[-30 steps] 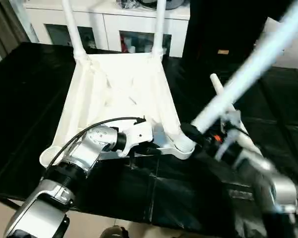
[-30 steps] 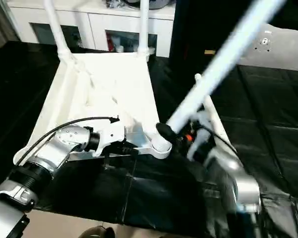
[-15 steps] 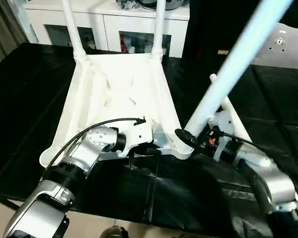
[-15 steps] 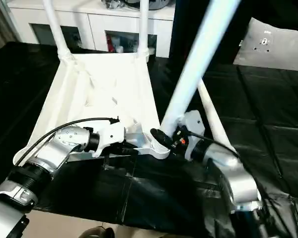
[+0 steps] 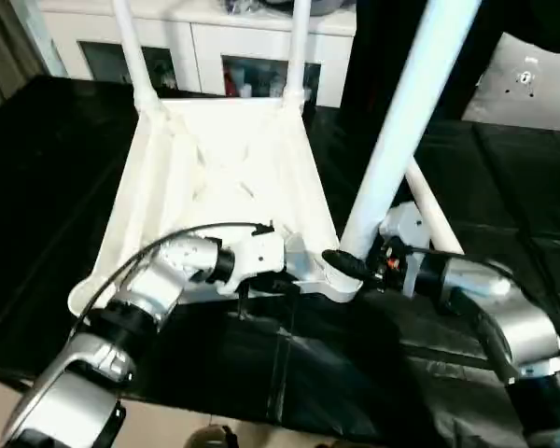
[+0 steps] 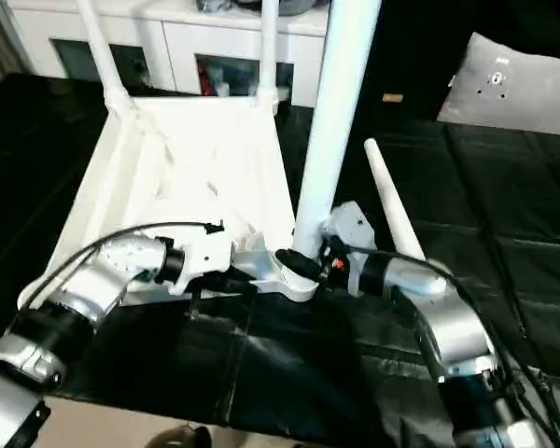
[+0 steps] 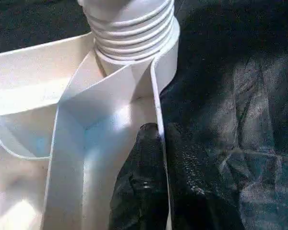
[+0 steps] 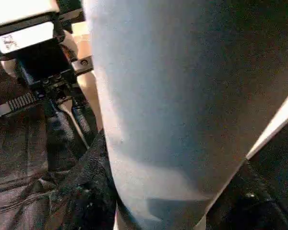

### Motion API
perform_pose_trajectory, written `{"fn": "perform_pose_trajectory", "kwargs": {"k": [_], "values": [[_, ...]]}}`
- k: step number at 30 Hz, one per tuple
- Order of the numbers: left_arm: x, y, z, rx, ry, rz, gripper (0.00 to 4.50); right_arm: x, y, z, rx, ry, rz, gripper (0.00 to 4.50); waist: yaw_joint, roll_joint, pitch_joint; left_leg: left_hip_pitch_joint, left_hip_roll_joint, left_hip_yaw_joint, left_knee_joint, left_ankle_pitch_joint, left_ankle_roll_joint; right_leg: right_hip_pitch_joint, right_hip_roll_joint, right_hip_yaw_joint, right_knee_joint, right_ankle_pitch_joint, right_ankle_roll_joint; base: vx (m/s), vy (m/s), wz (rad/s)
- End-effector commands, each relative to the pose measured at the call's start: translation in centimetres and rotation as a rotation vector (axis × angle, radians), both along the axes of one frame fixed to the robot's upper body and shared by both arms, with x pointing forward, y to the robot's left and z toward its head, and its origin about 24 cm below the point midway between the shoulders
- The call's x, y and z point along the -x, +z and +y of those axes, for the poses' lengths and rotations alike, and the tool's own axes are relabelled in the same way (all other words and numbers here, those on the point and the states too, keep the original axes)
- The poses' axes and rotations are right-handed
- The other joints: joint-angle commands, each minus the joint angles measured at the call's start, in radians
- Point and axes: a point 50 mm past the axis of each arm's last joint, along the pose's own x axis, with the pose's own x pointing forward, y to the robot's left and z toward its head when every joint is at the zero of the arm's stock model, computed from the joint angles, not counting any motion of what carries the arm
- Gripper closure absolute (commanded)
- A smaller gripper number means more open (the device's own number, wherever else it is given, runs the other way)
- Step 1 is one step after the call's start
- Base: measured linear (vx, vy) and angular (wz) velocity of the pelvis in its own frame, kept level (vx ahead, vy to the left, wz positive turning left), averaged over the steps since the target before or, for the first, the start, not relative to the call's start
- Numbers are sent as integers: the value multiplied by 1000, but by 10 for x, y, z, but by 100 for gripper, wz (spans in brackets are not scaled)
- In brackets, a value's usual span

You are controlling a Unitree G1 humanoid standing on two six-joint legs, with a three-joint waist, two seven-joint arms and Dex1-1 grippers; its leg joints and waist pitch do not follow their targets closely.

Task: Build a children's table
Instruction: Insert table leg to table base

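Observation:
The children's table top [image 5: 215, 177] lies upside down on the black cover, ribs facing up. Two white legs [image 5: 131, 47] [image 5: 297, 47] stand in its far corner sockets. My left gripper [image 7: 158, 132] is shut on the near rim wall, one black finger [image 7: 144, 163] inside it and one outside. My right gripper [image 5: 350, 264] is shut on a third white leg [image 5: 401, 121], low on the tube. That leg stands nearly upright, its ridged end [image 7: 129, 28] at the near right corner socket [image 5: 336, 285]. Another loose leg [image 6: 387, 205] lies on the cover just right of the top.
The black-covered work surface [image 5: 37, 187] reaches out on all sides, and its front edge [image 5: 261, 411] runs close below my forearms. A white cabinet [image 5: 215, 47] stands behind it. A pale grey panel [image 5: 527, 79] sits at the back right.
My right gripper has swung the held leg from a strong lean to the right up to nearly upright over the near right socket. My left gripper has stayed on the rim.

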Motion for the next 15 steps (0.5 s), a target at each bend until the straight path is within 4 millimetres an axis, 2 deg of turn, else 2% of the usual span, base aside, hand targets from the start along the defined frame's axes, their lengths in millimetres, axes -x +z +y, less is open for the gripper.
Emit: {"fn": "perform_pose_trajectory", "kwargs": {"k": [1,2,4,6,8,11,13,15], "values": [[-4,6,4,-63,-29,-36,450,27,-62,-1,137,36,307,259,-4,4,-10,32,74,-49,-72,-452,-14,-10,-143,72,-133,-603,-108,0,0,0],[-5,6,6,-64,-21,-35,450,28,-62,0,133,34,307,259,-4,3,-8,29,77,-51,-78,-446,-16,-9,-141,72,-132,-595,-104,0,0,0],[-6,8,11,-62,-2,-30,450,28,-62,2,126,24,304,259,-4,4,-10,30,81,-51,-82,-434,-16,-10,-139,73,-127,-533,-117,0,0,0],[-6,8,15,-53,24,-16,450,26,-62,3,121,0,294,259,-7,4,-11,21,83,-48,-87,-389,-14,-1,-136,69,-116,-410,-150,0,0,0],[-4,8,19,-28,70,3,450,22,-62,3,117,-44,287,259,-13,6,-11,17,83,-46,-89,-375,-16,1,-136,68,-109,-355,-172,0,0,0],[0,7,23,2,127,27,450,17,-61,2,115,-105,272,259,-20,5,-6,24,83,-46,-87,-414,-25,-4,-140,72,-114,-416,-177,0,0,0],[9,5,25,24,193,54,450,9,-60,0,115,-197,247,259,-30,6,-4,19,87,-52,-92,-434,-38,-4,-145,71,-112,-459,-180,0,0,0],[19,2,22,36,245,70,450,3,-58,-2,113,-271,229,259,-45,4,1,14,78,-55,-94,-460,-37,-9,-139,68,-122,-554,-146,0,0,0]]}}
